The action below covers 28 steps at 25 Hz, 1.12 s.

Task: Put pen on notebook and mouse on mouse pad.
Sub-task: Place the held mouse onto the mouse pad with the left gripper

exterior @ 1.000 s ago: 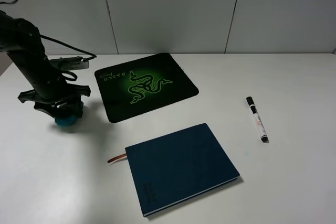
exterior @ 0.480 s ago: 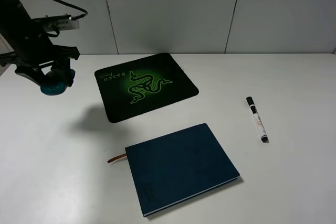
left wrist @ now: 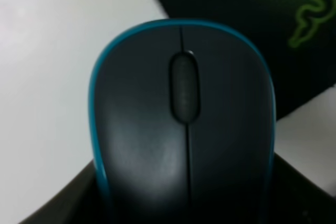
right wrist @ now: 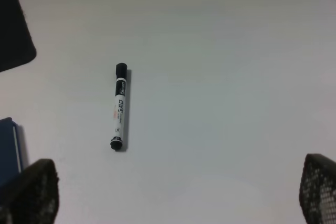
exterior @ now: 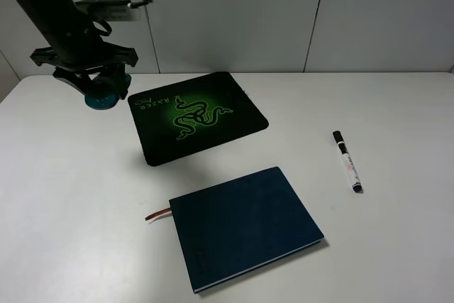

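Observation:
My left gripper (exterior: pixel 103 89) is shut on the grey mouse with teal sides (exterior: pixel 105 96), holding it in the air just left of the black mouse pad (exterior: pixel 195 115). The left wrist view is filled by the mouse (left wrist: pixel 181 124), with the mouse pad's corner (left wrist: pixel 252 30) at the top right. The pen (exterior: pixel 347 162) lies on the table at the right, apart from the navy notebook (exterior: pixel 245 225) in front. The right wrist view looks down on the pen (right wrist: pixel 119 106), with my right gripper (right wrist: pixel 173 198) open high above the table. The right gripper is out of the high view.
The white table (exterior: pixel 397 104) ends at a pale panelled wall (exterior: pixel 234 12) behind. A brown ribbon (exterior: pixel 157 213) sticks out of the notebook's left side. The notebook's corner (right wrist: pixel 8 145) and the mouse pad's edge (right wrist: pixel 13 30) show in the right wrist view.
My left arm has lifted the mouse off the table and carried it back and to the right, up to the mouse pad's left edge. Pen and notebook have not moved.

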Each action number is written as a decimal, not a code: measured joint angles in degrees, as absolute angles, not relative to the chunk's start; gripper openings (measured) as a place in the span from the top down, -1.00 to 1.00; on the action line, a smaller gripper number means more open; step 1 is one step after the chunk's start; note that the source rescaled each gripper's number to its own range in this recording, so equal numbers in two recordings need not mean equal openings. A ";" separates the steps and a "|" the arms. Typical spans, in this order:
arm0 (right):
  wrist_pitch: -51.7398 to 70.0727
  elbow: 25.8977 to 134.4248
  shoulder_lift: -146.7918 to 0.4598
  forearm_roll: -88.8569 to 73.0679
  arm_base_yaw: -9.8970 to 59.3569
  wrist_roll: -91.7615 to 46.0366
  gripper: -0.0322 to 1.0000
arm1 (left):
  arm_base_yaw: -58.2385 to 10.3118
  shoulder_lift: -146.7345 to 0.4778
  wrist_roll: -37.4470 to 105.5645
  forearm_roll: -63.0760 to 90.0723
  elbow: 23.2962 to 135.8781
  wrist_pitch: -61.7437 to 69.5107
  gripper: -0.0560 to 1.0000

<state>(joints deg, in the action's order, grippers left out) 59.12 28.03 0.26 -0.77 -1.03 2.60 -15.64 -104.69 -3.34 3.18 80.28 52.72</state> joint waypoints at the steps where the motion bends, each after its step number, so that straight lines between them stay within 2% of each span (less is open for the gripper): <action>1: 59.12 28.03 0.26 -0.77 -1.03 2.60 -1.00 | -16.51 -105.87 -3.41 3.13 80.96 52.81 0.89; 12: 59.12 28.03 0.26 -0.77 -1.03 2.60 -1.00 | -22.03 -119.93 -4.27 2.89 95.72 55.78 0.89; 22: 59.12 28.03 0.26 -0.77 -1.03 2.60 -1.00 | -23.31 -132.39 -4.27 2.83 111.57 56.65 0.89; 28: 59.12 28.03 0.26 -0.77 -1.03 2.60 -1.00 | -23.31 -137.12 -4.27 2.77 114.98 54.87 0.89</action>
